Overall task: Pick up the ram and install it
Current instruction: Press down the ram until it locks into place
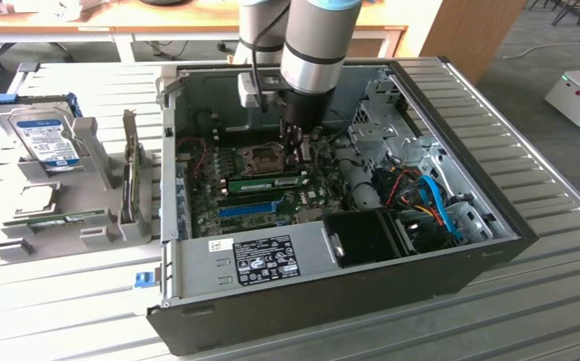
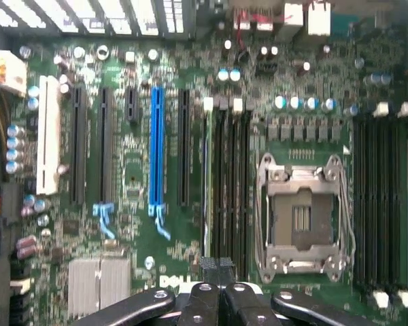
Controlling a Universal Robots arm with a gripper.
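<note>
Green ram (image 1: 266, 183) seated on edge in motherboard (image 1: 259, 188) slot beside CPU socket (image 2: 300, 219); claw (image 2: 217, 299) clenched just above. Could sit half-latched or bend if pressed off-centre.

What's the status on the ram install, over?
Tool shut, over the motherboard. Ram seated edge-on in a memory slot beside the CPU socket. Nothing obstructing.

Inside the open case (image 1: 490, 226), cables (image 1: 425, 199) and the drive cage (image 1: 385, 124) crowd the motherboard (image 1: 269, 199).
</note>
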